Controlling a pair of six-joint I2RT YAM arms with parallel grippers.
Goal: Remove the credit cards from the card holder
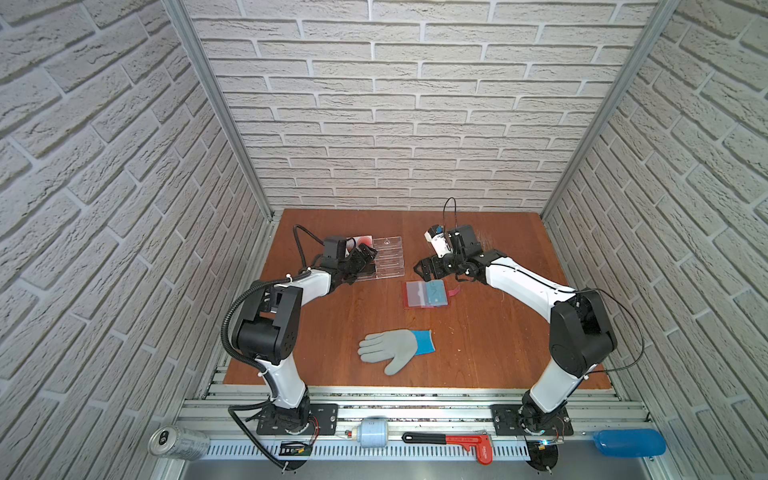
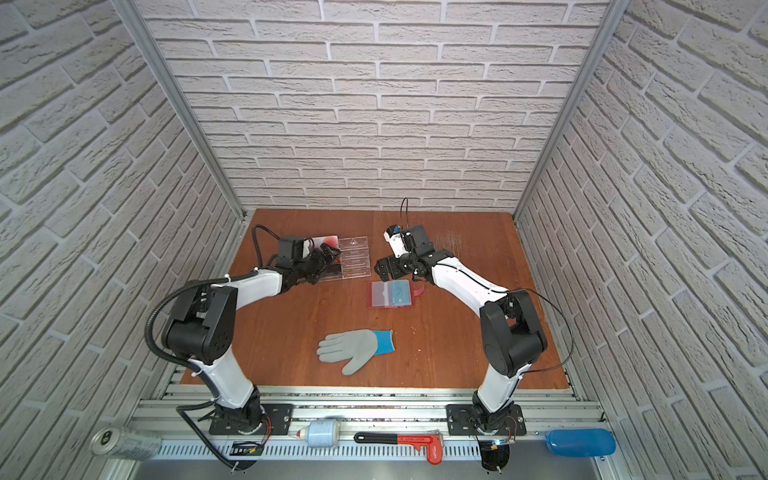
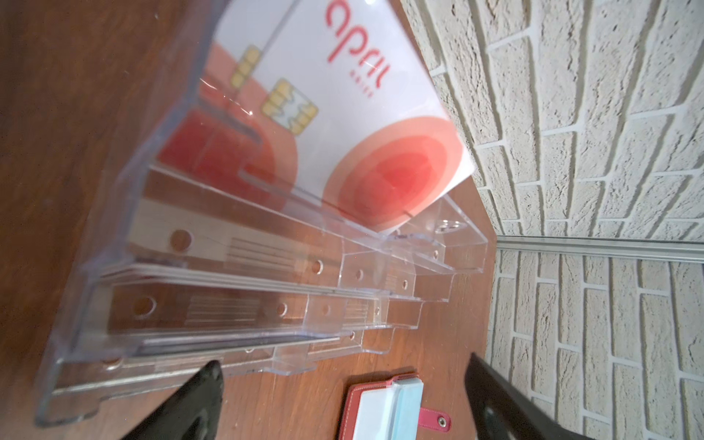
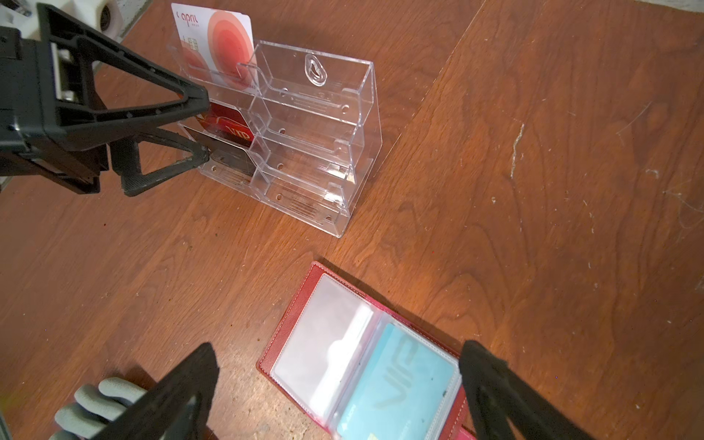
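Note:
The card holder (image 1: 415, 293) (image 4: 324, 335) lies open on the wooden table, a dark red booklet with clear sleeves. A light blue credit card (image 1: 435, 292) (image 4: 400, 381) sits in its right-hand sleeve; the left sleeve looks empty. A dark red credit card (image 4: 228, 127) with gold lettering stands in the clear stand's second tier. My left gripper (image 1: 365, 259) (image 4: 198, 127) (image 3: 344, 365) is open, its tips at the stand's left column and holding nothing. Just behind and above the holder, my right gripper (image 1: 424, 268) (image 4: 339, 354) hangs open and empty.
The clear acrylic tiered stand (image 1: 388, 257) (image 4: 316, 125) carries a white card with red circles (image 4: 213, 42) (image 3: 343, 114) on top and a black card (image 4: 228, 156) low down. A grey and blue glove (image 1: 395, 349) lies nearer the front. A can (image 1: 178, 442) and a red wrench (image 1: 457, 441) rest on the front rail.

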